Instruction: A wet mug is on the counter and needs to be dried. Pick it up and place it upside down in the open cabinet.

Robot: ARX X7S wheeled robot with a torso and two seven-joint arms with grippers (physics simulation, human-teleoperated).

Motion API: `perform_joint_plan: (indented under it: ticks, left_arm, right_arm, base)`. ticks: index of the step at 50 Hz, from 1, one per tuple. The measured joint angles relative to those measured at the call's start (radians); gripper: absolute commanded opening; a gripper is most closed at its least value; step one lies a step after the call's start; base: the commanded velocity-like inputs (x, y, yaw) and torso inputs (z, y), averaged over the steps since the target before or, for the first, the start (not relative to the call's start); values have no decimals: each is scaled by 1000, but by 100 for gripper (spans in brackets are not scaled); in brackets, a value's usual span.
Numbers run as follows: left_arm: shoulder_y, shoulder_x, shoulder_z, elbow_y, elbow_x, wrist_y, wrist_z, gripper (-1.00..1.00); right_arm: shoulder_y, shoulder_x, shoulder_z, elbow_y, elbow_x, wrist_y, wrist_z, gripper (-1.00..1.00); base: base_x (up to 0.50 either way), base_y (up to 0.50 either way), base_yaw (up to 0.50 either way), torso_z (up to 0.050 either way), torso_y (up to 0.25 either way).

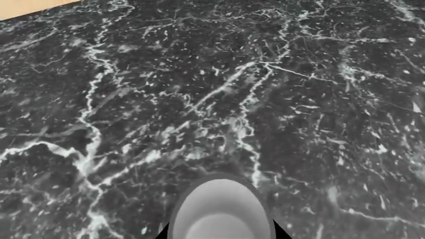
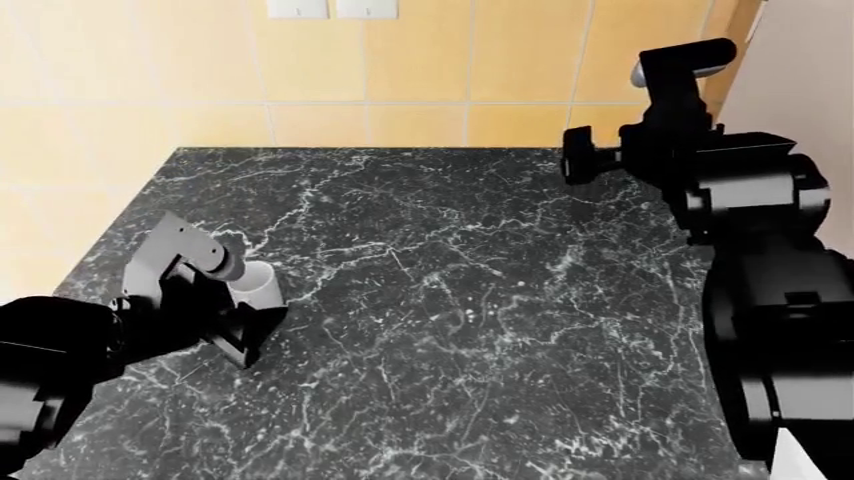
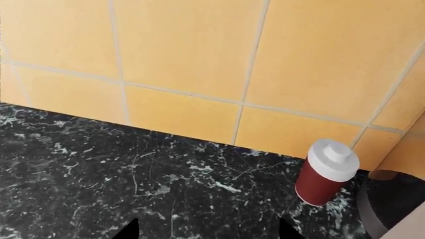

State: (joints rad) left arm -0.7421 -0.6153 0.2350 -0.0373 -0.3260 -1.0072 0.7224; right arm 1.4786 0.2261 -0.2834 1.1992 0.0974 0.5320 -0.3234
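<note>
Jaws first: in our left wrist view only two dark tips show at the frame edge on either side of the mug (image 1: 222, 211), whose open mouth faces the lens, so our left gripper (image 1: 222, 231) looks closed around it, though the contact itself is out of sight. Bare counter (image 1: 199, 89) fills the rest of that picture, with a pale strip of wall tile at one corner, so nothing crowds the mug on this side. From the head view, our left gripper (image 2: 247, 310) sits low over the left part of the counter (image 2: 467, 300) with the mug (image 2: 256, 285) between its fingers, near the slab's left edge; if the hold is shallow, we judge the wet mug could slip or twist as we lift and turn it over. The middle of the slab lies open for carrying. Our right gripper (image 2: 581, 160) hangs raised at the far right; we cannot tell how its jaws stand. The cabinet is in no picture. In the right wrist view, a red-brown shaker (image 3: 327, 172) stands near the tiled wall (image 3: 199, 59), a thing to knock if that arm swings low.
</note>
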Motion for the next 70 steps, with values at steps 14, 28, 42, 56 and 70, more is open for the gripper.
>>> perform_joint_plan:
  ticks: [14, 28, 42, 56, 70]
  left_arm:
    - [8, 28, -64, 204, 10, -86, -114, -100]
    - [-63, 67, -89, 281, 33, -110, -199, -100]
    - [-145, 128, -35, 157, 127, 49, -282, -100]
    - [-211, 168, 14, 77, 186, 182, -318, -100]
    - [-188, 169, 86, -5, 343, 535, -458, -100]
  right_arm:
    - [-113, 56, 66, -389, 55, 191, 59, 100]
    - [-273, 131, 142, -943, 143, 453, 91, 100]
    - [-307, 174, 189, -1244, 216, 662, 97, 100]
    - [-310, 184, 198, -1353, 250, 746, 98, 100]
    - [-311, 178, 217, -1410, 283, 802, 96, 100]
  base:
    - [0, 0, 0, 0, 0]
    - [0, 0, 0, 0, 0]
    - [0, 0, 0, 0, 0]
    - [0, 0, 0, 0, 0]
    - [0, 0, 0, 0, 0]
